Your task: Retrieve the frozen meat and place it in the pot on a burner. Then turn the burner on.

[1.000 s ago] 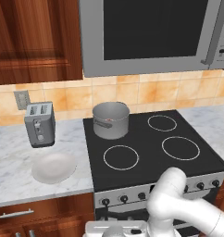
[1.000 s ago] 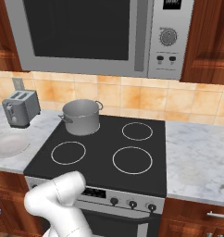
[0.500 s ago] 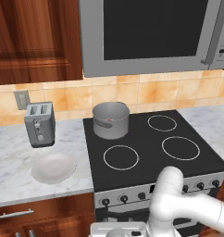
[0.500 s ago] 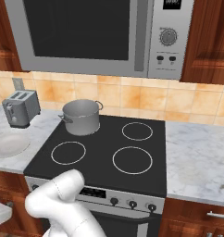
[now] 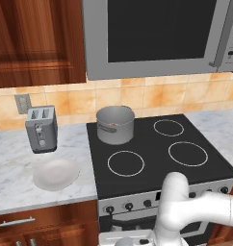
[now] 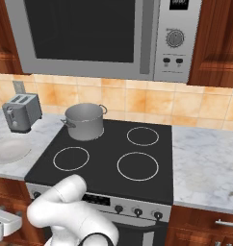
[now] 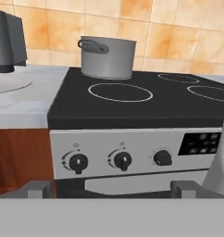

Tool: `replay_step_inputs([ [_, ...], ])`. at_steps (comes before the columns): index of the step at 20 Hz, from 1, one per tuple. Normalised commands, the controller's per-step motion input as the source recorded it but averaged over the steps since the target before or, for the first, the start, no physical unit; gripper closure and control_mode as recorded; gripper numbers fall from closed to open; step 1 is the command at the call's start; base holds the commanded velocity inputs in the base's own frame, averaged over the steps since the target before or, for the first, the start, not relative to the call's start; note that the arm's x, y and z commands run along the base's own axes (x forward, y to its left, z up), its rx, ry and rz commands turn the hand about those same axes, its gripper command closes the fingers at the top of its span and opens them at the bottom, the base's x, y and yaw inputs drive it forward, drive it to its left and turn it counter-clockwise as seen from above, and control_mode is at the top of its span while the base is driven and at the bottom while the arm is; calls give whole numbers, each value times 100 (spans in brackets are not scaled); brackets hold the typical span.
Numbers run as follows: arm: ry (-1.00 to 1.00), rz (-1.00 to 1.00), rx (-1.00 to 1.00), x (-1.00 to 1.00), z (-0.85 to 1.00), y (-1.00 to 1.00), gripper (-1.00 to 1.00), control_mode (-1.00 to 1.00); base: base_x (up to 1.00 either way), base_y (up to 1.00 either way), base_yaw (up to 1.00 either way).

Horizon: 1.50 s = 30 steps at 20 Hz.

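Starting at the left of my left base view, I see the grey two-slot toaster (image 5: pixel 41 129) standing on the marble counter (image 5: pixel 12 163) against the tiled wall, with a wall outlet (image 5: pixel 22 102) just above it. In front of the toaster lies a round white plate (image 5: pixel 56 173), near the counter's front edge. Next comes the black stove top (image 5: pixel 157 158). The pot (image 5: pixel 115 124) sits on its rear left burner, grey, lidless, its short handle facing forward and to the left. I cannot see into it from here. The front left burner ring (image 5: pixel 126 163) is bare, as are the two rings on the right. Above the stove hangs the microwave (image 5: pixel 157 33), door shut.

From the hand view I look level at the stove's front: three black knobs (image 7: pixel 123 160) in a row, then a small dark control panel (image 7: pixel 200 143) to their right. The gripper (image 7: pixel 111 189) hangs low in front of the oven, below the knobs, its two finger tips (image 7: pixel 39 188) standing wide apart with nothing between them.
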Motion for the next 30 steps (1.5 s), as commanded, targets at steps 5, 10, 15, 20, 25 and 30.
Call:
replay_step_inputs([
  [5, 0, 0, -2, 7, -14, -1, -100, -100, 0, 0, 0],
  [10, 0, 0, 0, 0, -2, 0, -100, -100, 0, 0, 0],
  [15, 0, 0, 0, 2, -1, 0, -100, -100, 0, 0, 0],
  [20, 0, -2, 0, 17, 0, 0, -100, -100, 0, 0, 0],
  [25, 0, -1, 0, 29, 0, 0, -100, -100, 0, 0, 0],
  [30, 0, 2, 0, 39, -7, -1, -100, -100, 0, 0, 0],
])
